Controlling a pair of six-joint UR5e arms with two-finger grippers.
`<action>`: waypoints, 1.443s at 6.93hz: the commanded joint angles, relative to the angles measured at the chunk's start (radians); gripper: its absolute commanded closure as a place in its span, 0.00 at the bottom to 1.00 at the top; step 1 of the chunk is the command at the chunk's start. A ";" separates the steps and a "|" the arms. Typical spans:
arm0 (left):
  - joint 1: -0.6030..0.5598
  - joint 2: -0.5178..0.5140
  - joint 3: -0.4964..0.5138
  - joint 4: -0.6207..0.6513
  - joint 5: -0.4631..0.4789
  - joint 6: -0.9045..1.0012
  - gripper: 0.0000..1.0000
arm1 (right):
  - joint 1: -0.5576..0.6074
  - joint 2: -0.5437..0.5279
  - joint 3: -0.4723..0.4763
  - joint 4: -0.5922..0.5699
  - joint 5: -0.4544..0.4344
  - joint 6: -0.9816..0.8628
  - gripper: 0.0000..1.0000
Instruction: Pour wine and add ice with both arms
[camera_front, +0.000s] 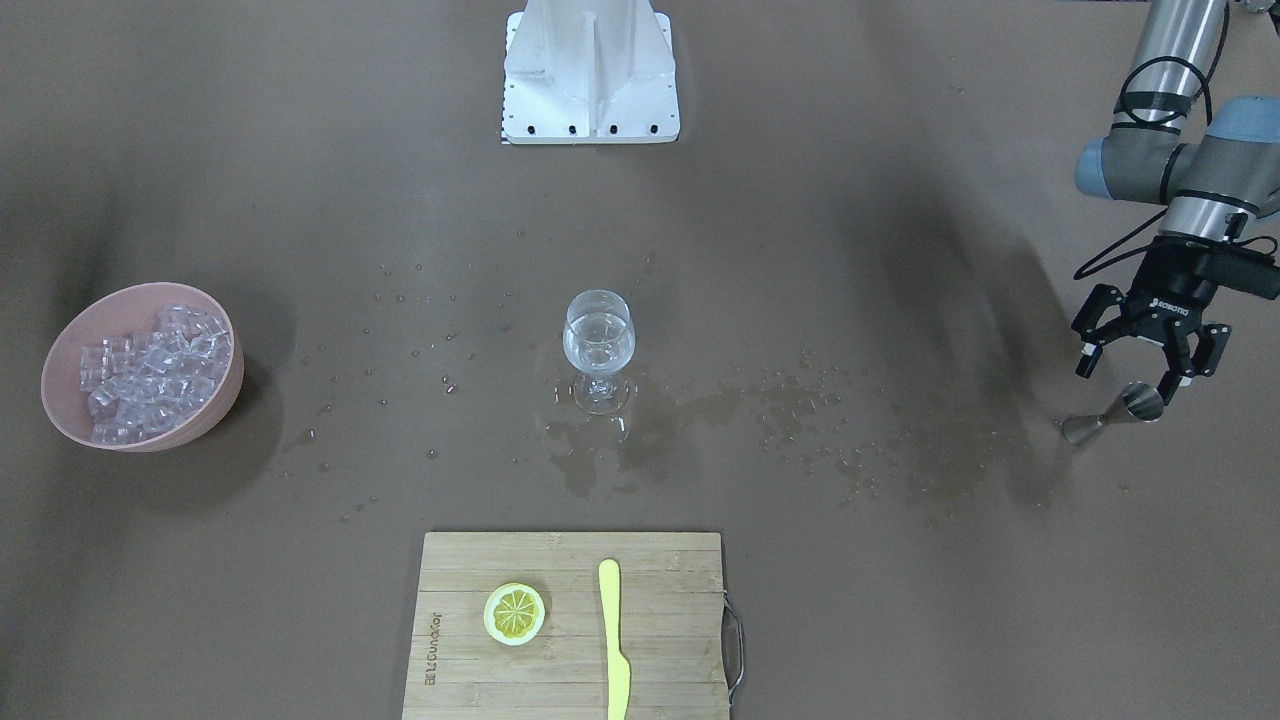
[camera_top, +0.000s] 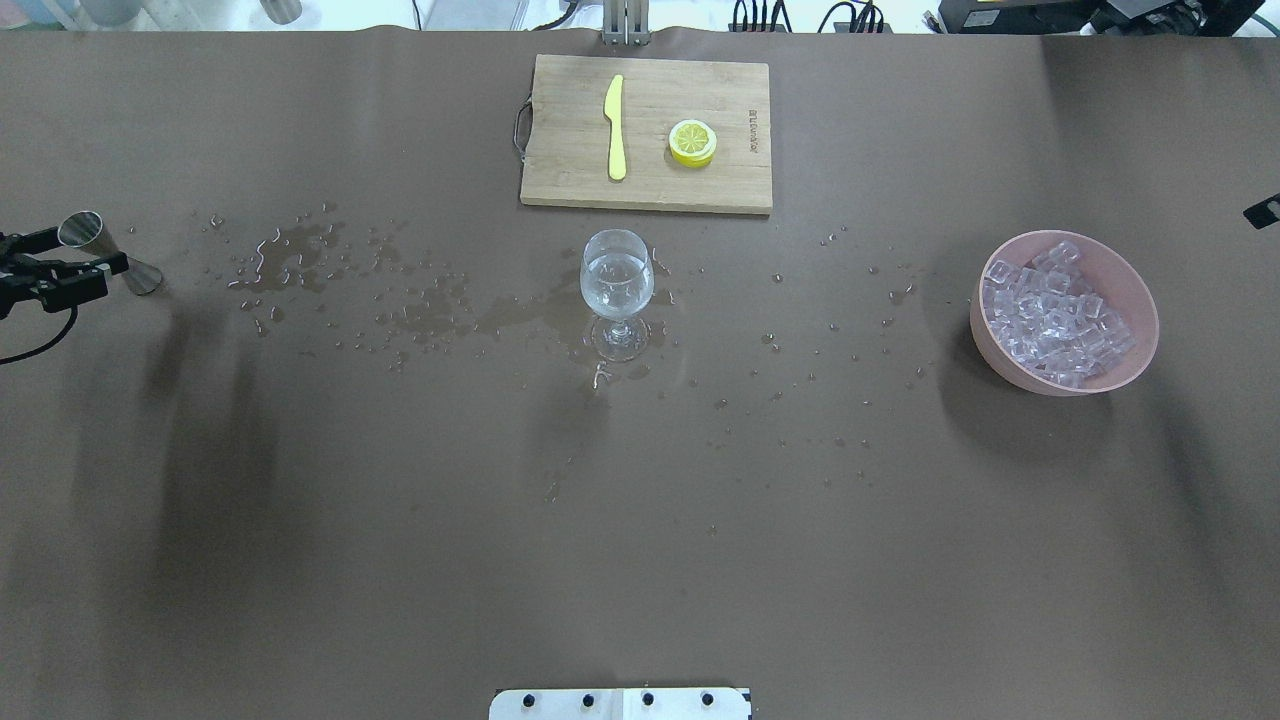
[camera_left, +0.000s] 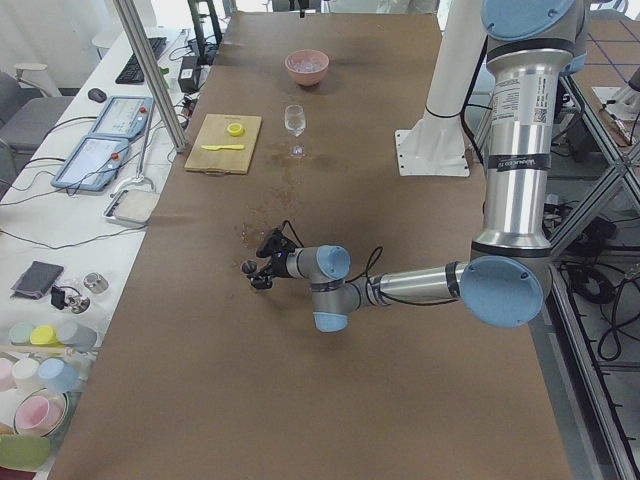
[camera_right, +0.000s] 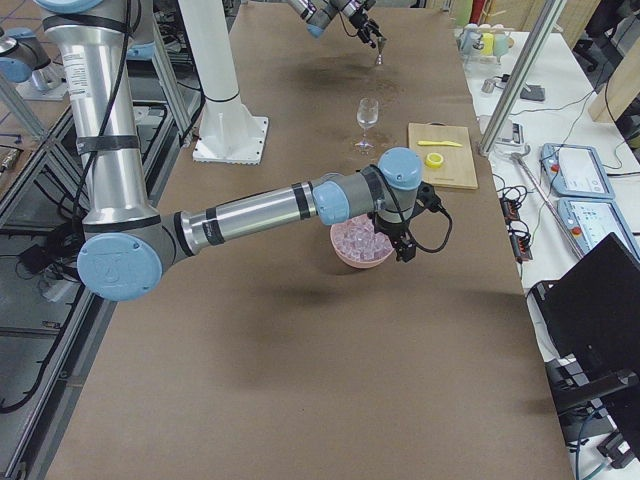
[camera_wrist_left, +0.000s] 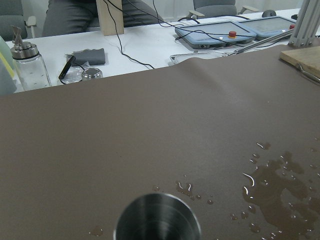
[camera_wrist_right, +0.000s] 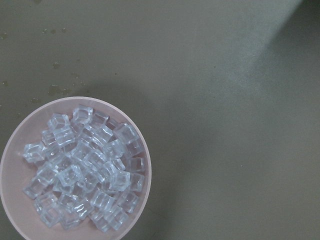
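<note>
Here, hovering the left gripper (camera_front: 1127, 378) at the tabletop's left edge, fingers (camera_front: 1086, 362) spread wide, gripping nothing, above the jigger (camera_front: 1115, 413). Seeing the wine (camera_front: 597, 355) in the glass (camera_front: 600, 398) mid-tabletop. Hanging the right gripper (camera_right: 402, 252) over the ice (camera_front: 150, 375) in the right-edge bowl (camera_front: 225, 395); it is wide open.

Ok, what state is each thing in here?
wine glass: upright, part-filled with clear wine
bowl: upright, full of ice
jigger: upright on the table
left claw: open, by the jigger's top
right claw: above the bowl; open
table: wet with spilled drops
lemon slice, knife: lying flat on the board
</note>
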 joint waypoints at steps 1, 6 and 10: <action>-0.116 0.067 -0.193 0.197 -0.168 -0.037 0.01 | -0.004 0.001 -0.002 0.000 0.000 0.000 0.00; -0.443 0.121 -0.362 0.665 -0.672 -0.012 0.01 | -0.018 0.010 0.001 0.009 0.000 0.000 0.00; -0.603 0.118 -0.368 1.230 -0.672 0.763 0.01 | -0.134 0.044 0.032 0.079 -0.040 0.342 0.00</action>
